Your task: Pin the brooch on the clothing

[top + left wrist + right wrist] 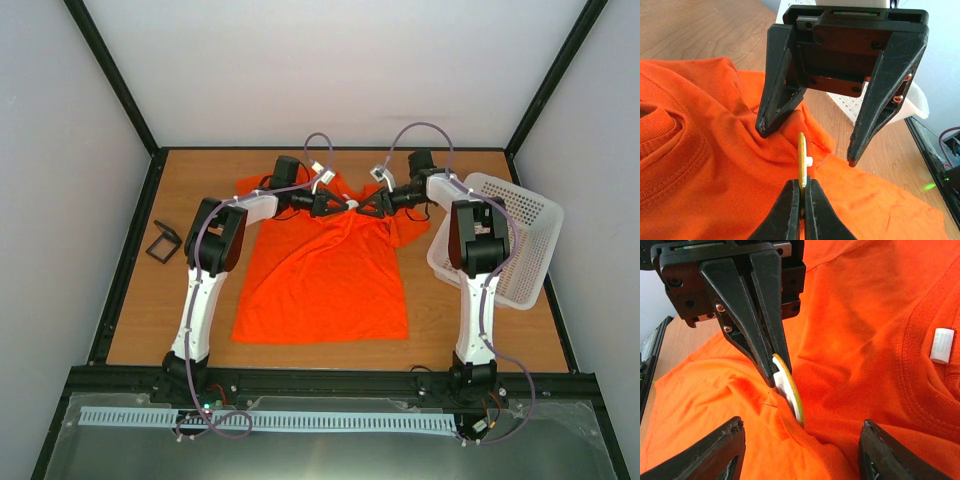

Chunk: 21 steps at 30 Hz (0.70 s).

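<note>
left claw [801, 189] is clamped on the brooch [802, 157] edge-on, right claw [808, 147] gapes wide just past it, so I'd brace the shirt [700, 150] there and push straight in.

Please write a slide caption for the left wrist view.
Left gripper holds the brooch edge-on at the orange T-shirt, facing the open right gripper.

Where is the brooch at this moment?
Left wrist view, lower centre: the brooch is pinched edge-on in the left gripper, close over the orange T-shirt near its collar, facing the open right gripper.
</note>
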{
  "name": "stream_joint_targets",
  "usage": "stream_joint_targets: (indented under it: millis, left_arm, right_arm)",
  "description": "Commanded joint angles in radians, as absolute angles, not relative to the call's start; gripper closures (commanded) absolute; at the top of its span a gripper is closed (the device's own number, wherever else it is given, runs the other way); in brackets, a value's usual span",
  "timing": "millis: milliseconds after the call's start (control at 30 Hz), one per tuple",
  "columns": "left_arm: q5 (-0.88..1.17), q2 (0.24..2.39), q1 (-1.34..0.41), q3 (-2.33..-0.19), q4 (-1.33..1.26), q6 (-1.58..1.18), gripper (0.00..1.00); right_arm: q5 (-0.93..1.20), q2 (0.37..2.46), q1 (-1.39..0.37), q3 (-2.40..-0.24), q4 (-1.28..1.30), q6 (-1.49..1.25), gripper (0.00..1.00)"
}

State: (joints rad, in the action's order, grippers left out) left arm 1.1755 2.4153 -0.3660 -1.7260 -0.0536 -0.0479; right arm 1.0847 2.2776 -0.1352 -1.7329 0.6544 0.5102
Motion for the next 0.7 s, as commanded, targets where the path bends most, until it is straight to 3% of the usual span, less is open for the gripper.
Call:
stream_joint_targets:
  millis: [0,267,533,667]
  left_arm:
    - [1.205,2.428,-0.367,-1.766,-0.072,-0.048,0.99]
    - [1.213,2.422,-0.367,-1.764,-0.082,-0.059,0.99]
    - [1.216,2.416,-0.367,-1.767,-0.092,-0.068,0.99]
    - [1.216,2.408,-0.367,-1.766,-0.092,-0.063,0.99]
  right_arm:
    - [1.104,2.296,-0.143,-1.758,0.689,0.521,0.39]
    - [1.117,2.328,-0.152,-1.798,0.708,0.507,0.49]
    - [1.116,2.339,-0.167,-1.804,0.712,0.501,0.48]
    - [1.115,2.347,-0.169,-1.811,0.716,0.494,0.53]
